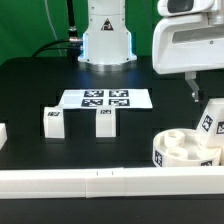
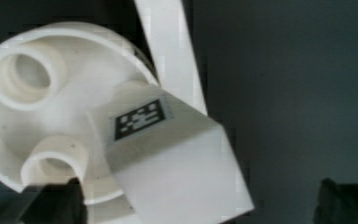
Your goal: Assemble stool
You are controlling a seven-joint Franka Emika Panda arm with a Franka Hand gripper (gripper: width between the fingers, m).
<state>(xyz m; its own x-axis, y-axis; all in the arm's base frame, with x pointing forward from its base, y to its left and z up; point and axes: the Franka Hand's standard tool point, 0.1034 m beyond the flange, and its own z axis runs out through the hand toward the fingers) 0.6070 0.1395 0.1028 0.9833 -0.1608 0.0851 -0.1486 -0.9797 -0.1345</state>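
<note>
exterior view: left leg [image 1: 53, 121] and middle leg [image 1: 105, 121] upright on bench [image 1: 30, 90], in front of marker board [image 1: 105, 99] | right: seat disc [image 1: 183, 150], third leg [image 1: 210, 118] tilted at its rim | wrist view: fingers [image 2: 43, 205] spread wide, clear of third leg, its black-and-white tag [image 2: 144, 118] showing, round socket [image 2: 43, 75] in seat disc
</note>
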